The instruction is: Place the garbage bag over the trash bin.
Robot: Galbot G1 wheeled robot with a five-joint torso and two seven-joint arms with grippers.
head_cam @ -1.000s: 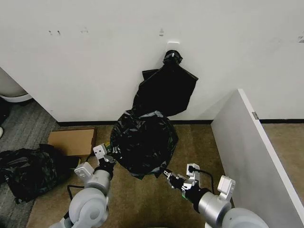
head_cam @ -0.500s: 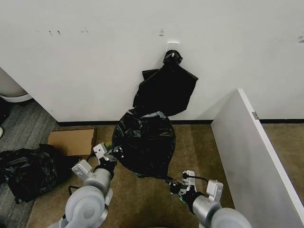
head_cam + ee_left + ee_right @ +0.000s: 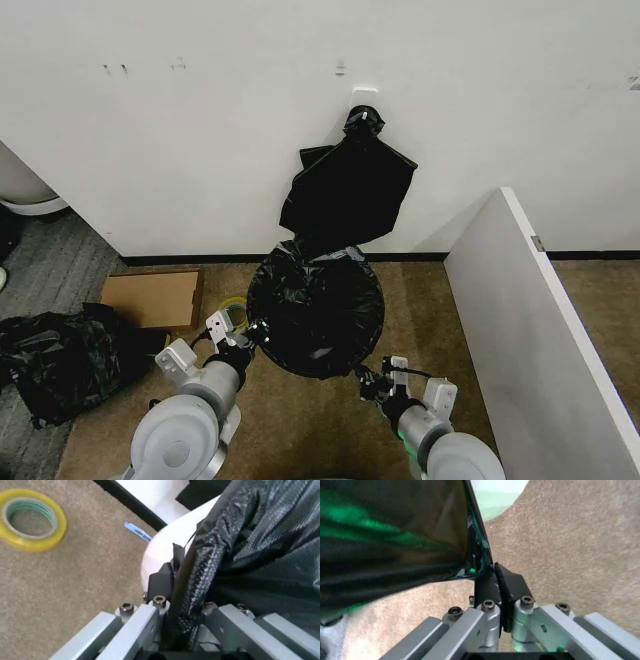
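Far left at 8 o'clock in the head view, a lumpy mound (image 3: 55,362) of black plastic, then a cardboard box (image 3: 152,297) and a yellow tape roll (image 3: 234,312) on the carpet

Left gripper (image 3: 250,333) at the bag's 8 o'clock edge, clamped on a bunched fold of film, white bin (image 3: 172,542) wall just behind the fingers

At centre, bag (image 3: 318,312) spread round and drum-like across the bin mouth, its hem held on both sides; above at 12 o'clock, a knotted bundle (image 3: 348,188) of bags hanging on the wall

Right gripper (image 3: 366,381) at the bag's 5 o'clock edge, pads pressed together on a thin hem, pale bin visible beyond

Likely very light, limp and slippery, easily torn if stretched; best gripped at the hem on opposite sides, as here

Grey partition (image 3: 520,320) at 3 o'clock
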